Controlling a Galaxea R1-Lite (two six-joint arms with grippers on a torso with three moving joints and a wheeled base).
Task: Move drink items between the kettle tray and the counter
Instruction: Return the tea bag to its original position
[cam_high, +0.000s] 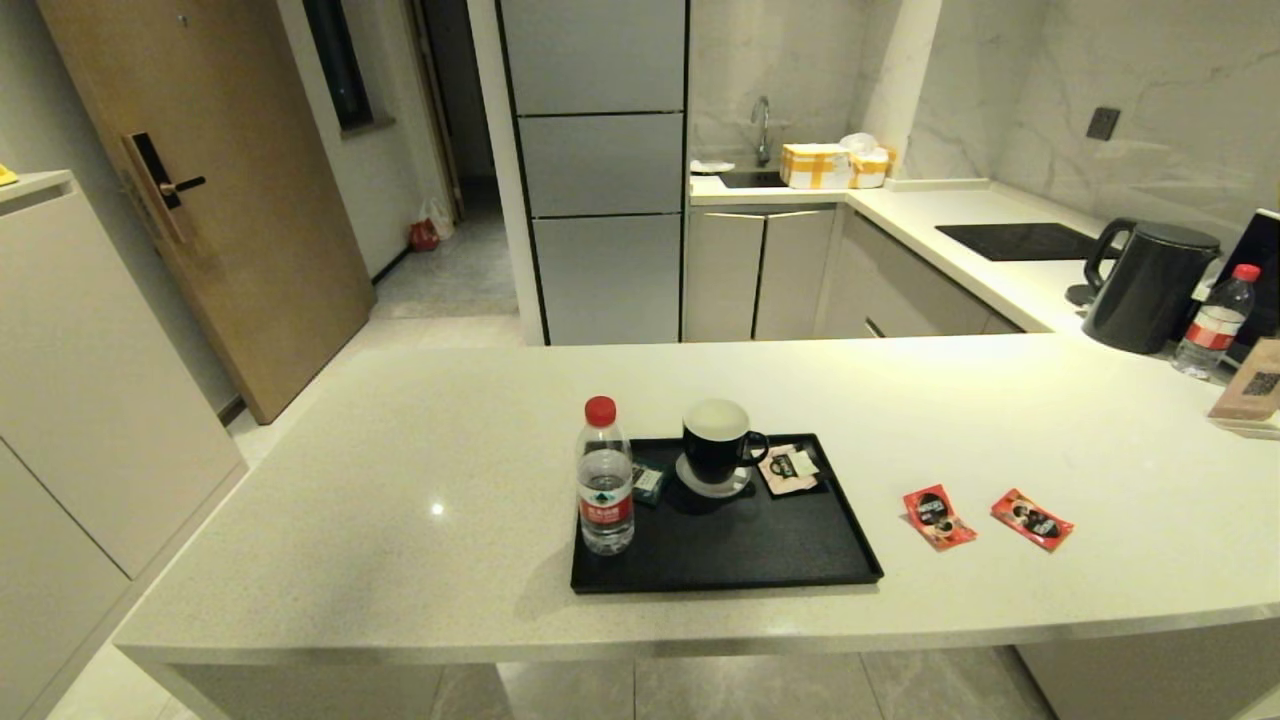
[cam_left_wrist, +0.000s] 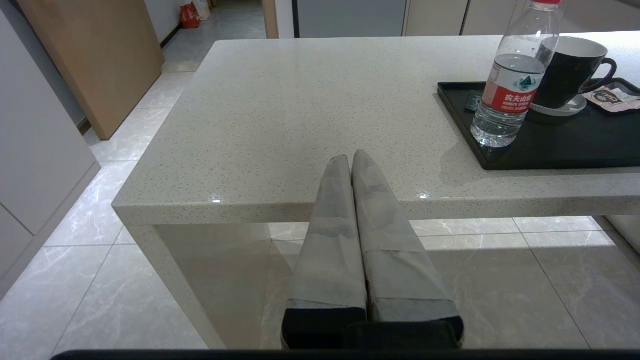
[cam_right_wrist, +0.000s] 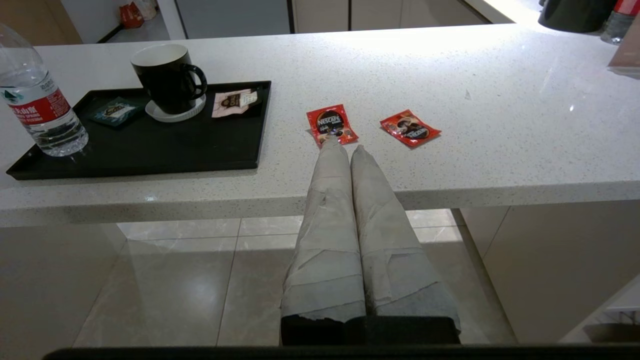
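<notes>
Both grippers, left gripper (cam_left_wrist: 351, 161) and right gripper (cam_right_wrist: 345, 150), are held pressed closed and empty in front of the counter (cam_high: 400, 480). Two red sachets (cam_high: 938, 517) (cam_high: 1031, 519) lie beside the kettle tray (cam_high: 725, 575); flat foil may slide away under pinching fingertips.

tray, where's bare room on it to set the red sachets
The tray's near right part, right of the bottle and in front of the mug, is bare. The back edge is crowded: teal packet, mug, cream sachet. Red sachets lie on the counter.
</notes>
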